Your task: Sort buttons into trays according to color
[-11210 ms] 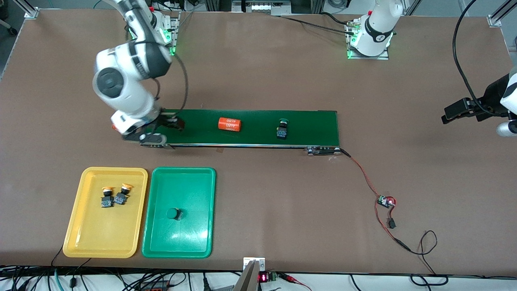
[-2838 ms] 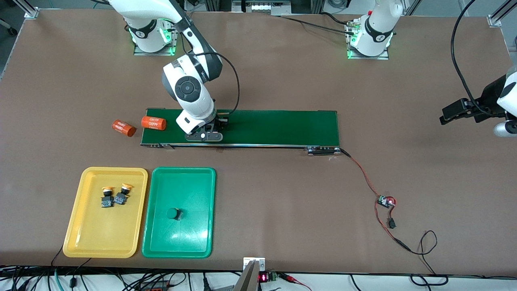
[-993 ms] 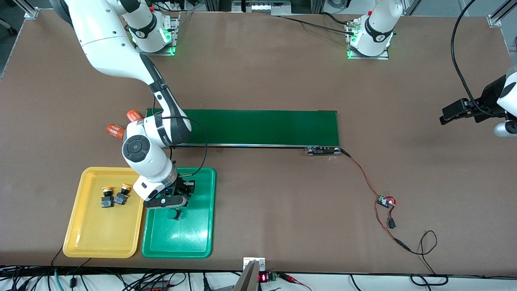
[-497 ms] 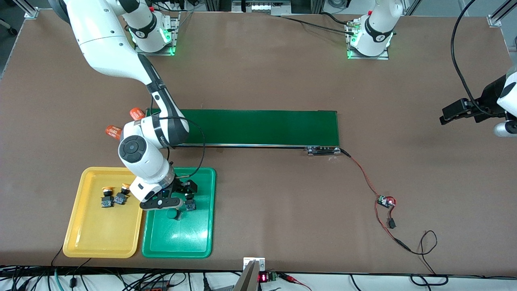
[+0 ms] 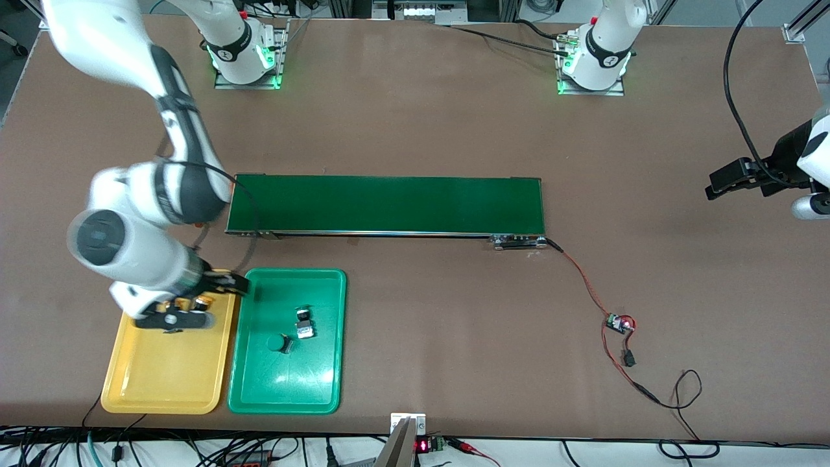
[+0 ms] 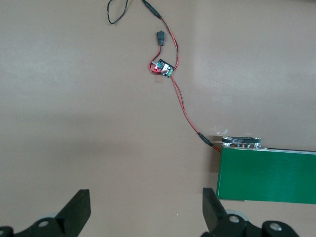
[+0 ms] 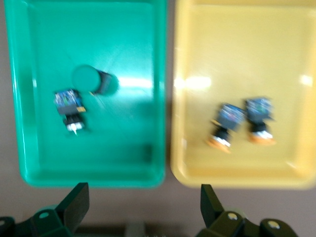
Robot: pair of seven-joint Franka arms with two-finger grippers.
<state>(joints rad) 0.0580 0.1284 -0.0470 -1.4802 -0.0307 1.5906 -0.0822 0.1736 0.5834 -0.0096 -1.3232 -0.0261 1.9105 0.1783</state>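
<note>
The green tray (image 5: 285, 383) (image 7: 123, 148) holds two green buttons: one stands cap up (image 5: 279, 342) (image 7: 88, 79), the other lies on its side (image 5: 303, 323) (image 7: 69, 108) close by. In the yellow tray (image 5: 162, 383) (image 7: 247, 59) lie two yellow buttons (image 7: 224, 126) (image 7: 259, 121). In the front view only their caps (image 5: 204, 299) show past the right hand. My right gripper (image 5: 227, 285) (image 7: 143, 207) hangs open and empty over the trays' edge nearest the belt. My left gripper (image 5: 733, 178) (image 6: 145, 210) waits open over bare table at the left arm's end.
The long dark-green conveyor belt (image 5: 389, 204) (image 6: 266, 175) lies farther from the front camera than the trays, with nothing on it. A red wire runs from its end to a small circuit board (image 5: 619, 322) (image 6: 162, 68). The right arm's elbow hangs over the belt's end.
My right gripper has opened and let go of the second green button, which now lies in the green tray. It has then swung away toward the yellow tray. The left arm has not moved.
</note>
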